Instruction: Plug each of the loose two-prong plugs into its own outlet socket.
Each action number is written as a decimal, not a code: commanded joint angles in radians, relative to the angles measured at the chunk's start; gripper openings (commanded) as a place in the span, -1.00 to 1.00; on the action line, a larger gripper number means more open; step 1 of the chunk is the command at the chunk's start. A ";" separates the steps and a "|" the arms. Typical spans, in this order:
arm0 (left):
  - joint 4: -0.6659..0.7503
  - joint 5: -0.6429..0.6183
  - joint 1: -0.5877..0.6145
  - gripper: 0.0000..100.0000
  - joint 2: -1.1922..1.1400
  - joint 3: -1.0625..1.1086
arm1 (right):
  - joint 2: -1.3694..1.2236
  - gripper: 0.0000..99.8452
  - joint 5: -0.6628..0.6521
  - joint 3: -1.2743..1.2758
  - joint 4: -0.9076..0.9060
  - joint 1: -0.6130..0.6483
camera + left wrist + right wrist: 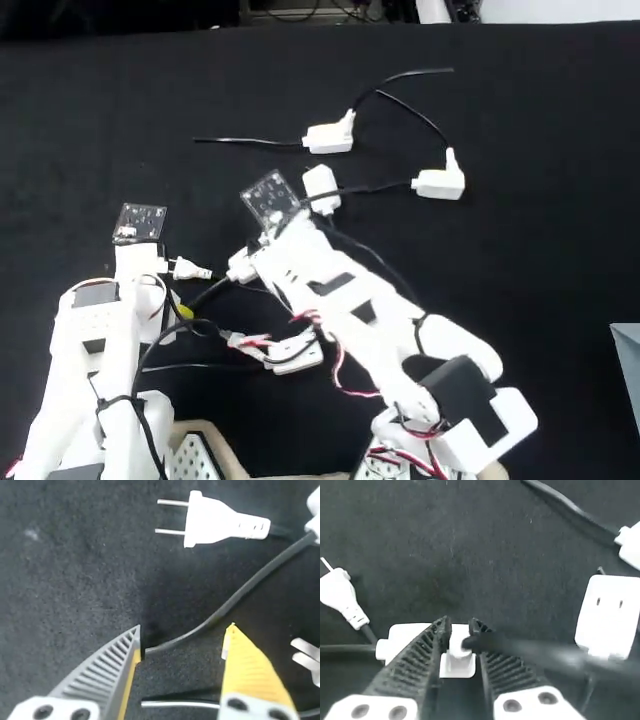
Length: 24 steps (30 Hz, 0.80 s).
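A loose white two-prong plug [215, 522] lies on the black cloth just ahead of my left gripper [184, 630]. That gripper is open, and a black cable [235, 602] runs between its yellow-tipped fingers [242, 660]. In the high view this plug [185, 268] lies between the two arms. My right gripper [460, 625] is shut on a white plug [456, 655] low over the cloth, its black cord trailing off. A white outlet socket [607, 610] with two slots lies close by. Two white sockets [330, 135] [440, 183] [320, 185] lie farther back.
The table is covered in black cloth [520, 280]. Black cords [400, 100] loop from the far sockets. Loose wires [270, 345] hang between the arm bases. A grey object [628, 360] sits at the right edge.
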<state>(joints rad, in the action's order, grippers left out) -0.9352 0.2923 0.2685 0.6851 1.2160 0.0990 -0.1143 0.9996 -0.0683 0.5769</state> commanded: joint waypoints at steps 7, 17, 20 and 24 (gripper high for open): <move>0.023 -0.003 0.008 -0.47 0.018 -0.004 | -0.093 -0.98 0.012 -0.186 -0.313 -0.023; 0.023 -0.003 0.008 -0.47 0.018 -0.004 | -0.197 -0.98 0.005 -0.337 -0.494 -0.009; 0.023 -0.003 0.008 -0.47 0.018 -0.004 | -0.196 -0.98 0.003 -0.335 -0.494 -0.002; 0.025 -0.003 0.007 -0.47 0.018 -0.004 | -0.150 -0.98 0.009 -0.335 -0.493 0.000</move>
<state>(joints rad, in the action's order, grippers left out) -0.9352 0.2908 0.2685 0.6851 1.2160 -0.0545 -0.1128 0.6559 -0.5255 0.5723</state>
